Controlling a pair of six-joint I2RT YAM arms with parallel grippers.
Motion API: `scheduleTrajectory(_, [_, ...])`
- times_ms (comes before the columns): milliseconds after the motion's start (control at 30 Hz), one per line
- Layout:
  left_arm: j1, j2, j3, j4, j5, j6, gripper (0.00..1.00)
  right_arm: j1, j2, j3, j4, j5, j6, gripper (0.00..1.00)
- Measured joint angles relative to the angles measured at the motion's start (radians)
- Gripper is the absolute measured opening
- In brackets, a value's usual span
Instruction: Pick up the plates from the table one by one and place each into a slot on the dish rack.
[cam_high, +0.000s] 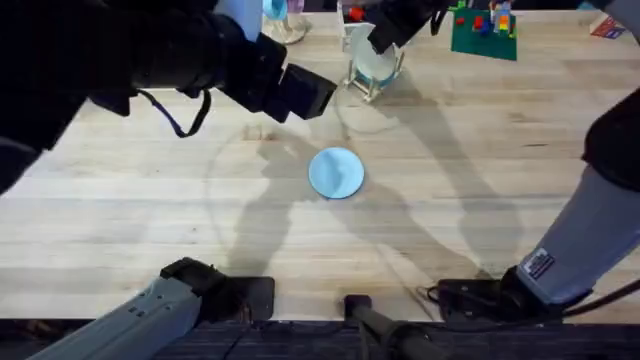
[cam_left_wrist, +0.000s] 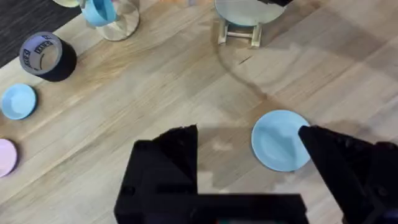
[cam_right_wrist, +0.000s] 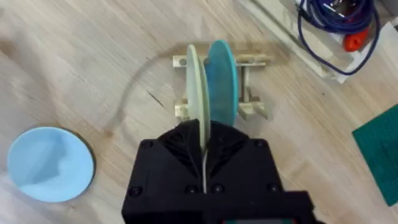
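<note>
A light blue plate (cam_high: 336, 172) lies flat on the table (cam_high: 150, 220) near its middle. The dish rack (cam_high: 368, 78) stands at the far side. In the right wrist view a pale yellow-green plate (cam_right_wrist: 194, 81) stands upright in a slot of the dish rack (cam_right_wrist: 252, 61), beside a teal-blue plate (cam_right_wrist: 222, 81). My right gripper (cam_right_wrist: 203, 134) is shut on the yellow-green plate's edge. My left gripper (cam_left_wrist: 245, 134) hangs open above the table, well above and beyond the light blue plate (cam_left_wrist: 280, 140), with nothing between its fingers.
A tape roll (cam_left_wrist: 46, 55), a small light-blue saucer (cam_left_wrist: 17, 101) and a pink saucer (cam_left_wrist: 5, 157) lie at the far left. A round wooden stand (cam_left_wrist: 115, 22) is near the rack. A green baseplate with bricks (cam_high: 485, 32) sits at the far right.
</note>
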Motion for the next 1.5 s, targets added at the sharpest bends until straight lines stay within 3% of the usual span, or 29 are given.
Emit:
scheduleTrajectory(667, [0.0,0.0,0.0,0.0,0.0,0.0,0.993,0.0,0.0,0.0,0.0,0.0,0.0,0.029])
scheduleTrajectory(1033, [0.0,0.0,0.0,0.0,0.0,0.0,0.993,0.0,0.0,0.0,0.003,0.0,0.0,0.171])
scheduleTrajectory(1500, [0.0,0.0,0.0,0.0,0.0,0.0,0.994,0.0,0.0,0.0,0.003,0.0,0.0,0.187])
